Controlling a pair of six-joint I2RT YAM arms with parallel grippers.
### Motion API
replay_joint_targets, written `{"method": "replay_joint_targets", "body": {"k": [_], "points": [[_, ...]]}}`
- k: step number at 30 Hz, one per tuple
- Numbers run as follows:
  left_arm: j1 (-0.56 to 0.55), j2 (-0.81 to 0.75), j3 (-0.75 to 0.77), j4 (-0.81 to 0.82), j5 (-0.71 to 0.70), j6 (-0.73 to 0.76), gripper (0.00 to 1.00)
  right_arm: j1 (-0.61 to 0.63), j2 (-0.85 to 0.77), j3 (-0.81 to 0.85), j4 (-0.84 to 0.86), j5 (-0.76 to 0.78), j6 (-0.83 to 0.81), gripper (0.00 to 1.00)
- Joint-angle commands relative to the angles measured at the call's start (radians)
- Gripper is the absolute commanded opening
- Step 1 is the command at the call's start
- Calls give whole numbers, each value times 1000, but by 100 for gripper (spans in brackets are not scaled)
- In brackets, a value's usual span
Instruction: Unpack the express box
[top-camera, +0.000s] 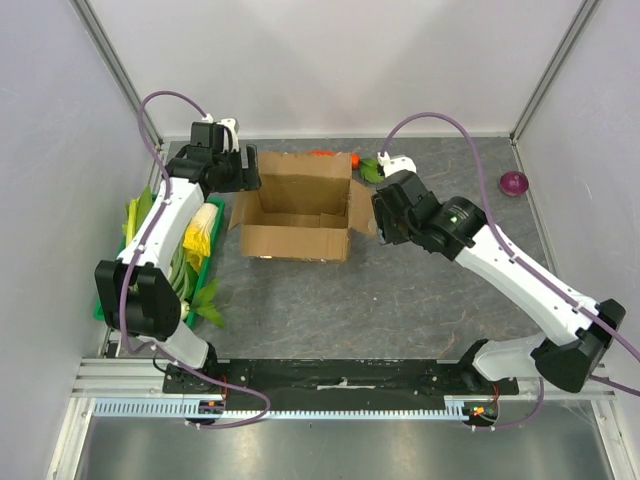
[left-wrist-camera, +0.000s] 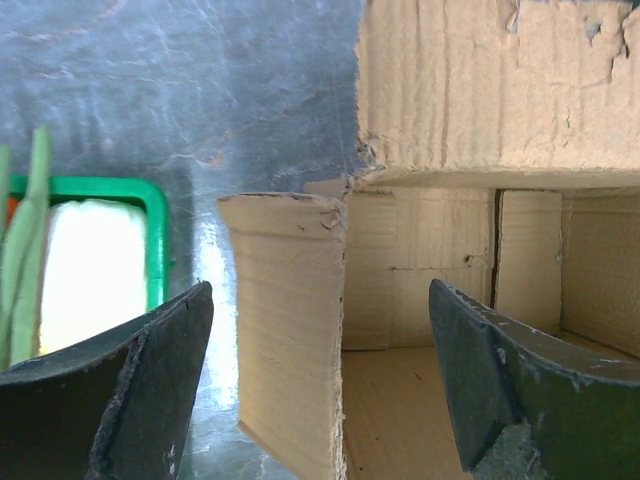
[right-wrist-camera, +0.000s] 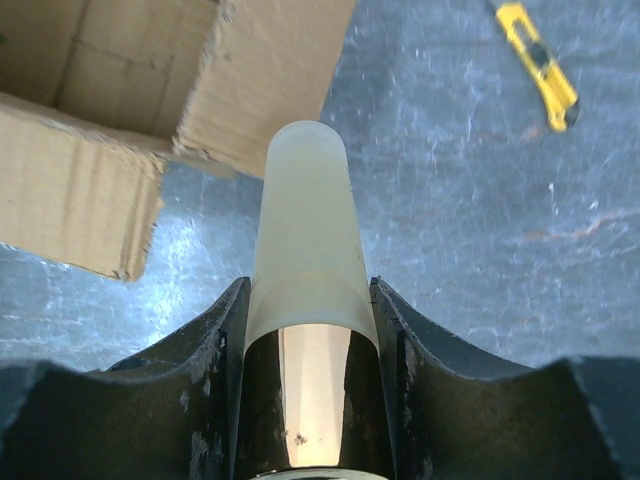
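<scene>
Clamped between the right gripper (right-wrist-camera: 308, 292) fingers is a glossy dark cylinder with a frosted cap (right-wrist-camera: 305, 210). Up-left of them sits the brown corrugated cardboard express box (top-camera: 300, 215), flaps splayed, edges ragged, mouth upward (bare cardboard inside). Grey tabletop (right-wrist-camera: 450, 250) runs right of the cap to a yellow utility knife (right-wrist-camera: 538, 65). Fingers of the left gripper (left-wrist-camera: 320, 330) stand apart, a box flap between them; the box's longer side runs gripper to gripper.
</scene>
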Motion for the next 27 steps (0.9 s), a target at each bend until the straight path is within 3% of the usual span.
{"method": "replay_joint_targets", "body": {"k": [1, 13, 27], "points": [[3, -103, 30, 37, -112, 23, 93, -35, 35, 25, -77, -55, 72, 0], [3, -258, -18, 76, -109, 38, 97, -149, 185, -67, -129, -167, 40, 0], [2, -269, -48, 91, -69, 51, 99, -232, 312, -102, -112, -236, 16, 3]]}}
